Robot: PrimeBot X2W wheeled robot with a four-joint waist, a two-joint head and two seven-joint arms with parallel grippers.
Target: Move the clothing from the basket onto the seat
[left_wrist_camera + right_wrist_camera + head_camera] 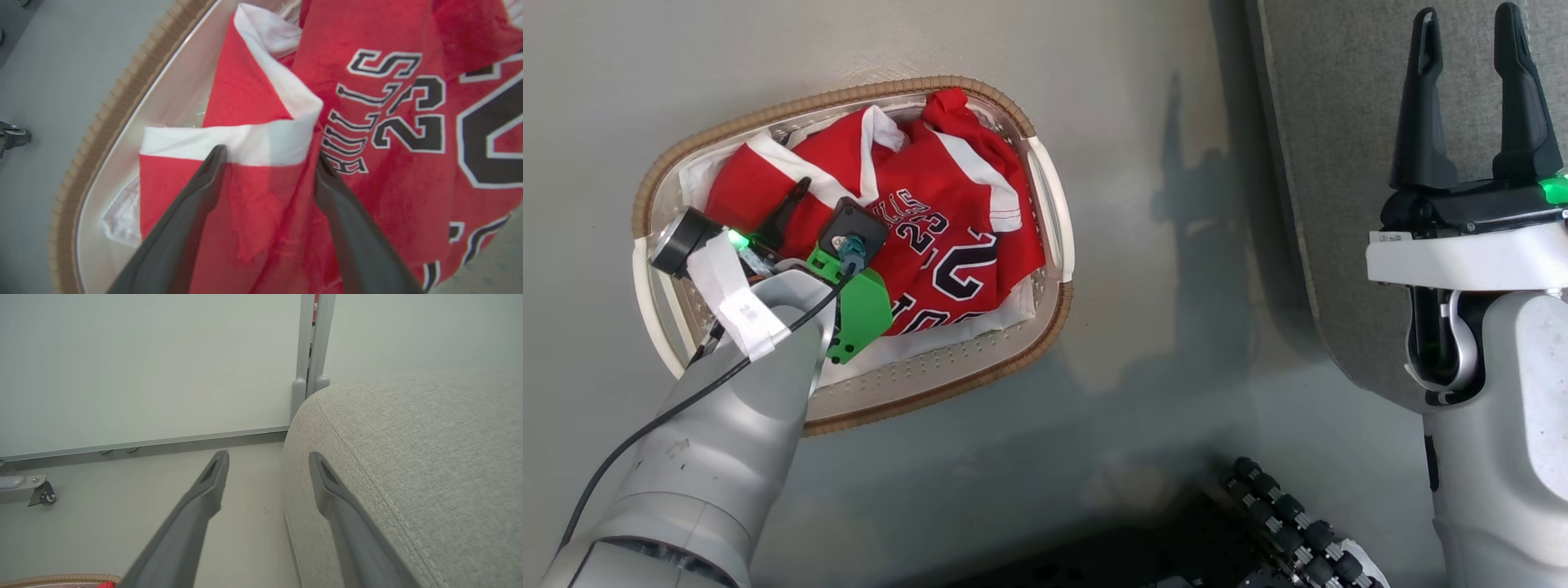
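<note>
Straddling a fold of clothing in the basket, left claw spread, not pinching yet; seat off right, near the also-spread right claw.

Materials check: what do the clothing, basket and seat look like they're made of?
Clothing: soft matte knit, probably polyester; limp folds, fine textured surface up close. Basket: smooth white moulded plastic, dimpled wall; brown rim looks woven, rattan or imitation, unclear which. Seat: grey woven upholstery fabric, matte, with a stitched seam.
</note>
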